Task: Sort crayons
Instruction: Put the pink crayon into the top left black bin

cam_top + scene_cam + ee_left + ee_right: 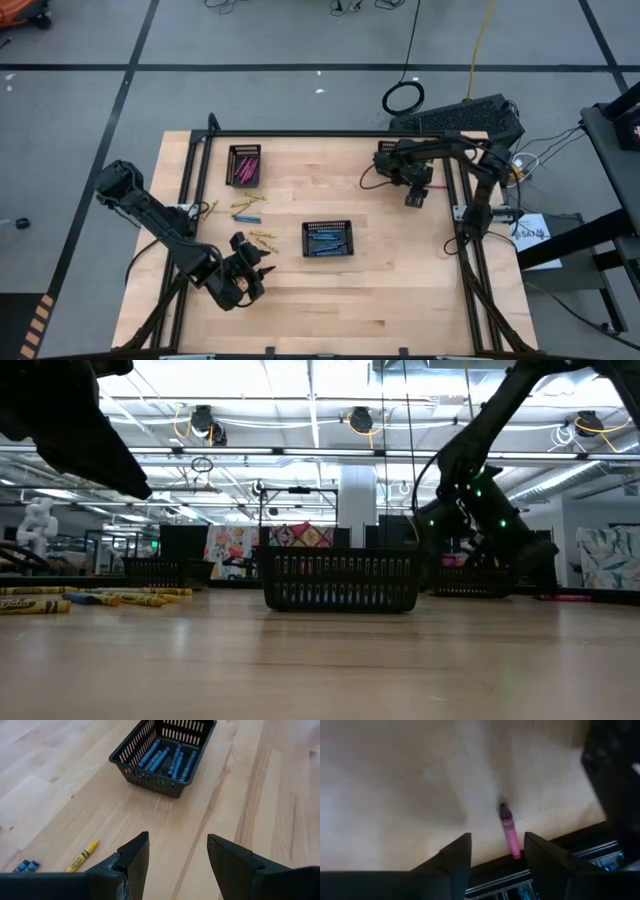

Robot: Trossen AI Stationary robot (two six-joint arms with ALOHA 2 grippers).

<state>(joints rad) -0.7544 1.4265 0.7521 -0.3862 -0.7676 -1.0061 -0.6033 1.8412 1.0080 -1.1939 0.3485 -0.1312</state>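
Pink crayon (507, 831) lies on the table (400, 290) before the right gripper (495, 852), whose jaws are open and empty. Near the table's front left corner, the left gripper (177, 855) hovers with its jaws spread and bare too.

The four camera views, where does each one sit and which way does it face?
High view: overhead, straight down; both arms, blue-crayon tray.
Low view: table height, level across; same tray, arms above.
Left wrist view: behind the open left gripper, facing that tray.
Right wrist view: behind the open right gripper, above a pink crayon.
Shared: high, low and left wrist all show the tray.
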